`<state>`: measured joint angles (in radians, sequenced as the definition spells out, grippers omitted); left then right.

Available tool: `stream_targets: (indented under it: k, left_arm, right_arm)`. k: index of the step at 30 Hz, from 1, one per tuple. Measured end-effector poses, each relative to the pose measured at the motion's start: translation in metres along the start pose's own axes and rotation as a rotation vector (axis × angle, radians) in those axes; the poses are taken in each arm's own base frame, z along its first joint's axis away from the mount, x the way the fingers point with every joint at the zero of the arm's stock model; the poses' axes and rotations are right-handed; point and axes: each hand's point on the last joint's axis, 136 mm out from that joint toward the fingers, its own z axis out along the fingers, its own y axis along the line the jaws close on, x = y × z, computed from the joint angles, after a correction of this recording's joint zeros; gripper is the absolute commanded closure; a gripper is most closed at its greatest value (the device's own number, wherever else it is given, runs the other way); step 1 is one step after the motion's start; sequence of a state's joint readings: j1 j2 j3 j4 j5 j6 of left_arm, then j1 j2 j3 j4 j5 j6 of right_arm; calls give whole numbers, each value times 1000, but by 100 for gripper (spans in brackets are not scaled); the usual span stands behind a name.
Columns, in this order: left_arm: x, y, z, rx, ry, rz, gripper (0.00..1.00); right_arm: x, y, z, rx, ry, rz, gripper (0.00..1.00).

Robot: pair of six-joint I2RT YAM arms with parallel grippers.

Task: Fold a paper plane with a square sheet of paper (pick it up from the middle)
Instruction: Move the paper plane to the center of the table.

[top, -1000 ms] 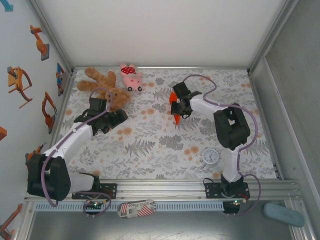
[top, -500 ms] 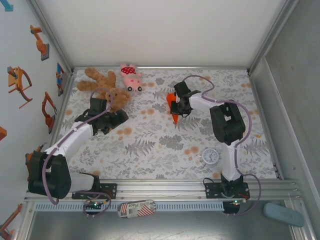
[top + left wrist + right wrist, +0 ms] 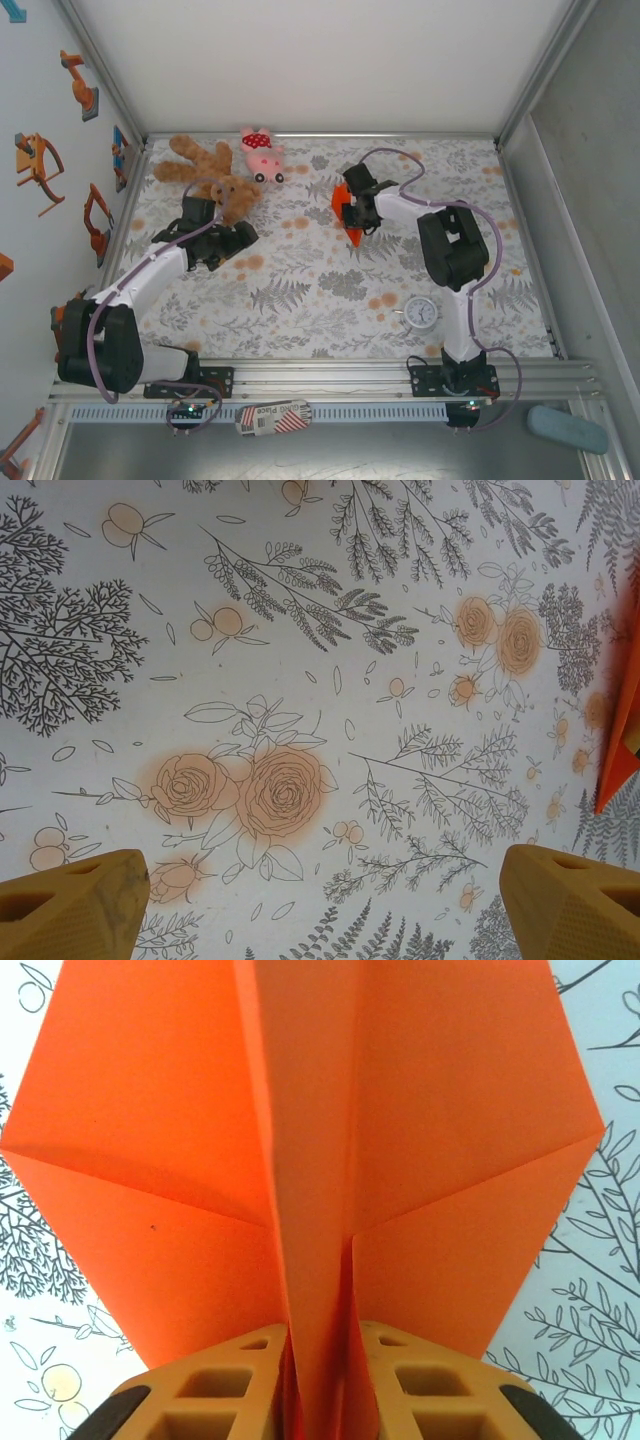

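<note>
Right gripper [image 3: 318, 1365] opening around the paper plane's centre fold, wings spread; left gripper [image 3: 320, 895] wide apart over the floral tabletop [image 3: 330, 600].

The plane [image 3: 300, 1160] is matt orange paper, smooth, with crisp creases and a few tiny dark specks. The right fingers [image 3: 220, 1390] are ochre plastic, matt and faintly grainy, moulded with open cells. The left fingers [image 3: 70, 900] are the same plastic, one dulled with pale scuffs. The table cover [image 3: 300, 630] is a flat, matt white sheet printed with grey leaves and peach flowers; cloth or vinyl, I cannot tell. On the far left the bear [image 3: 205, 170] is shaggy brown plush, and the pig [image 3: 262, 152] is short pink plush. The arms [image 3: 150, 270] have smooth white shells with black joints. The near rail [image 3: 330, 378] is dull silver metal
</note>
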<state>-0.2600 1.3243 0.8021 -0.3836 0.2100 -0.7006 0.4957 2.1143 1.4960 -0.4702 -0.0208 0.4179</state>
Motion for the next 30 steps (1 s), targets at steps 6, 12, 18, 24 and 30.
stream_targets:
  k: [6, 12, 18, 24, 30]
  left_arm:
    - [1, 0, 2, 0, 8, -1, 9]
    - [4, 2, 6, 1, 22, -3, 9]
    - [6, 4, 9, -4, 29, -6, 9]
    - [5, 3, 9, -2, 25, -5, 8]
    - [4, 3, 9, -2, 25, -5, 8]
  right_arm:
    - [2, -1, 0, 34, -2, -11, 74]
    - [2, 0, 1, 51, -9, -6, 67]
    - [2, 1, 2, 95, -32, 15, 65]
    - [0, 1, 3, 116, -51, 72, 67]
    - [-3, 1, 3, 117, -61, 108, 68]
